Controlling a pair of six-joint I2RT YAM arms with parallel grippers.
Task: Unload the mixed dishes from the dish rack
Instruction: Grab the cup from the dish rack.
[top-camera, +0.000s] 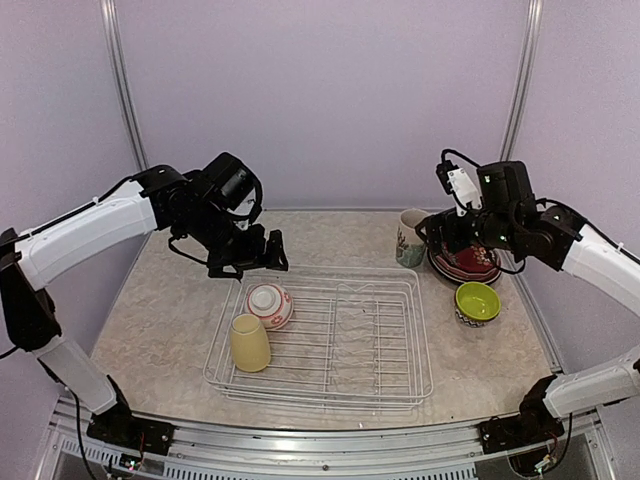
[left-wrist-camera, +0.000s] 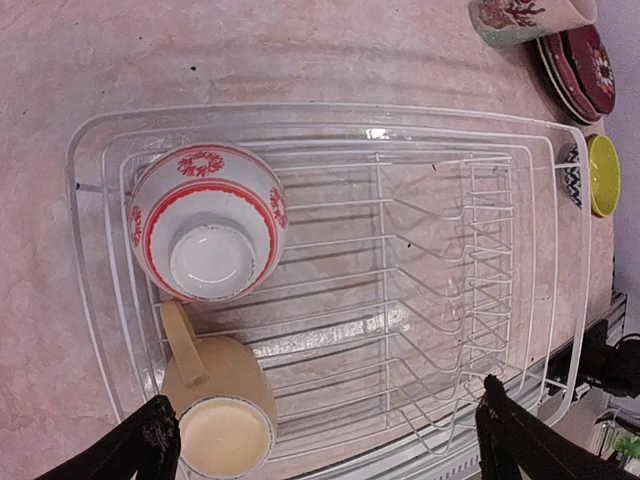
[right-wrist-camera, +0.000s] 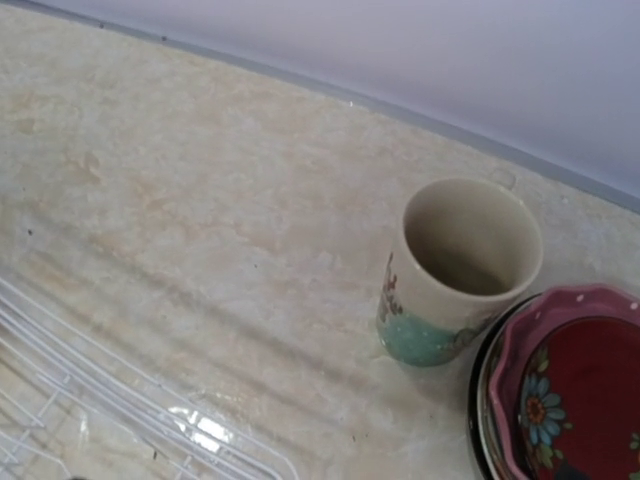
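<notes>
Two remain in your silver wire dish rack (left-wrist-camera: 320, 107): red-patterned white bowl (left-wrist-camera: 208, 235), pale yellow mug (left-wrist-camera: 225, 420). Left gripper (left-wrist-camera: 330, 435) gapes empty; right gripper (top-camera: 432, 232), likewise.

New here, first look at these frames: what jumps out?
The silver wire dish rack mid-table is nearly empty: only an upturned red-patterned bowl and a pale yellow mug at its left end. A tall floral cup, a maroon-topped plate stack and a lime-green bowl stand right of it. The open left gripper hovers over the rack's far left corner.
</notes>
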